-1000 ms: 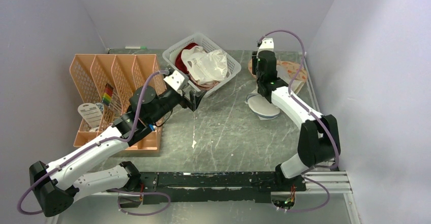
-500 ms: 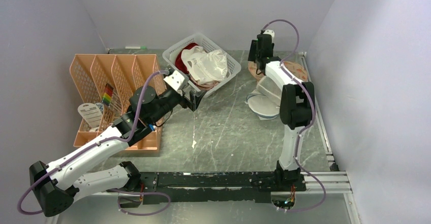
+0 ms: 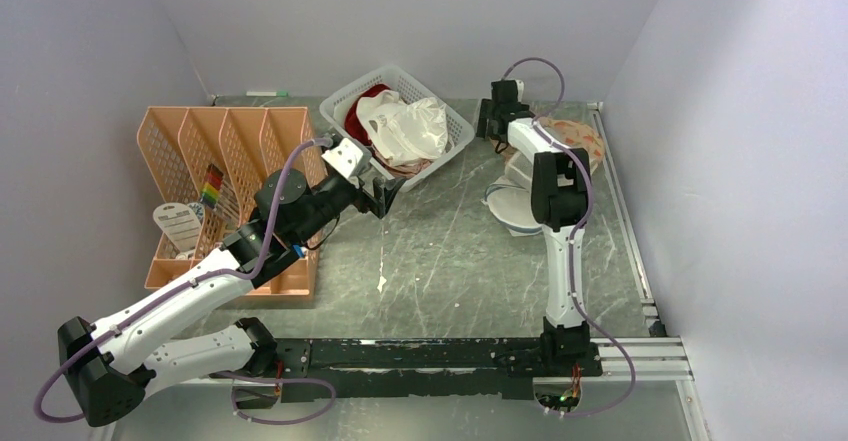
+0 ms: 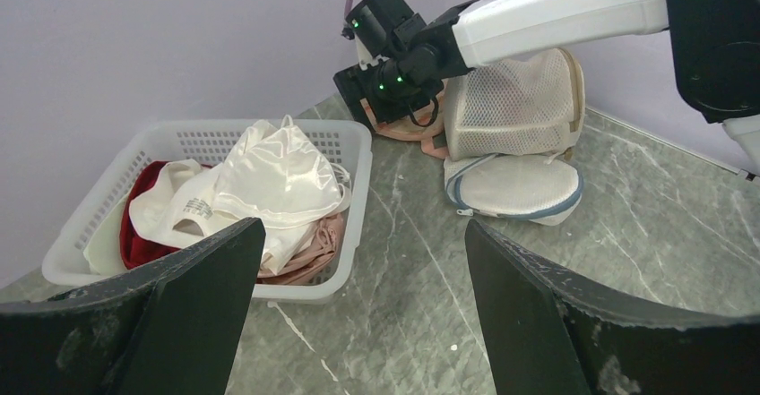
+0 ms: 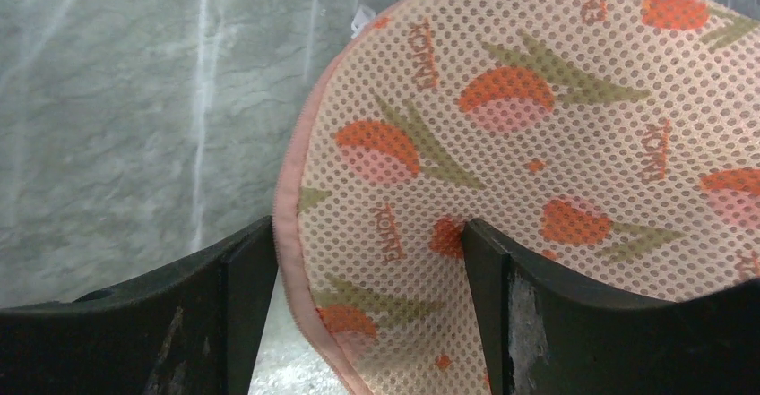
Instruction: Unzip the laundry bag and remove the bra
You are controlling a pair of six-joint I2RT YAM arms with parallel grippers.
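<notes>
A grey-green marbled counter (image 3: 450,261), streaked with pale veins, forms the floor of the enclosure. Plain lilac walls close it in: a back wall (image 3: 400,11) along the counter's far edge, and a left wall (image 3: 70,81) and a right wall (image 3: 740,161) rising from its sides. A black rail (image 3: 430,353) runs along the counter's near edge, and the light is soft and even.
</notes>
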